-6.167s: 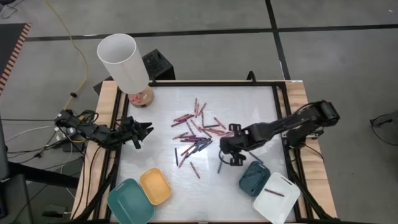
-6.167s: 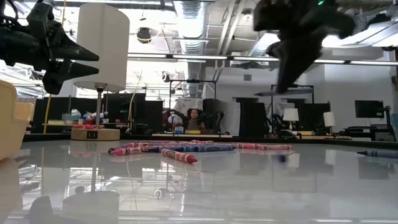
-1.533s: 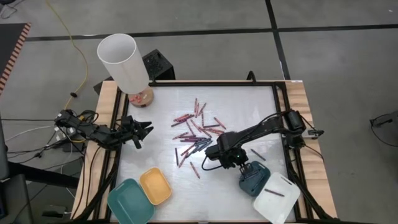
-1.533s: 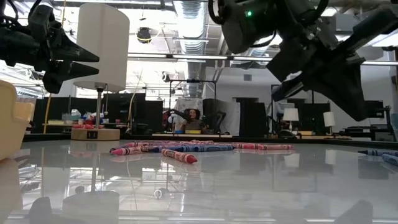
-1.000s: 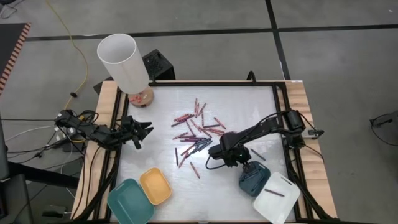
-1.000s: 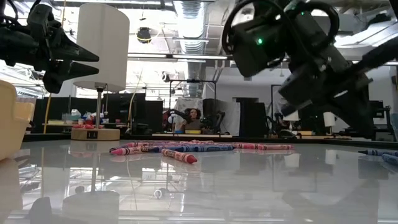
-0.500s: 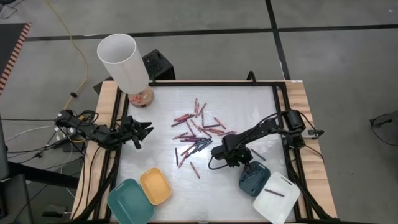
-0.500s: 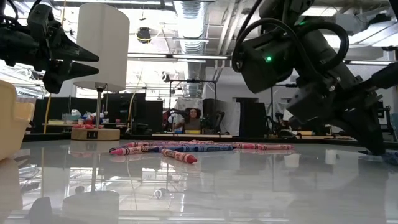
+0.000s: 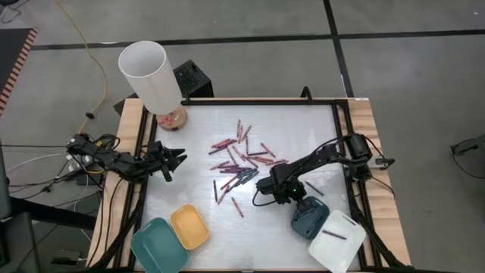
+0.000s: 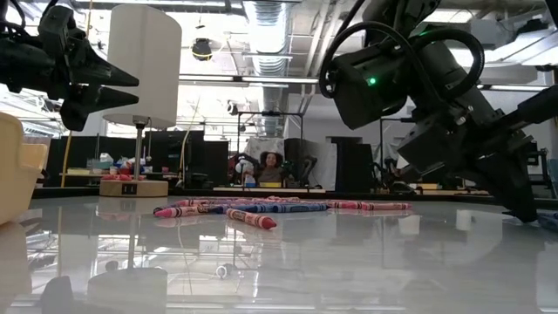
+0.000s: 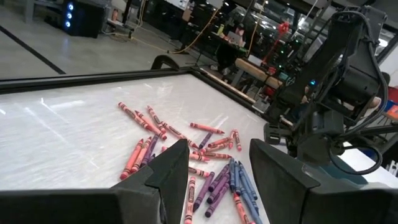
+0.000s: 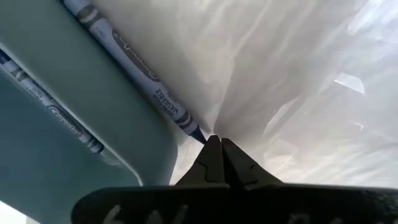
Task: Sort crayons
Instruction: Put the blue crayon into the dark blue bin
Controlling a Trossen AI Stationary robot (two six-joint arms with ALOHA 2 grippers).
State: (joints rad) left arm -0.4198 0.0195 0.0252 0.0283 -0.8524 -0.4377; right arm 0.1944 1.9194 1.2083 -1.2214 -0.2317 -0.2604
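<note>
With fingers pinched together, right gripper (image 12: 216, 144) low at a blue crayon (image 12: 134, 68) beside the teal tray (image 12: 74, 118). Left gripper (image 9: 176, 159) parted and empty at the tabletop (image 9: 197, 144) edge.

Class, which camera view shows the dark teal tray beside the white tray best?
The high view: the whole dark teal tray shows from above, touching the white tray, with the shut right gripper at its edge. The right wrist view shows only its wall and blue crayons close up. The other views do not clearly show it.
</note>
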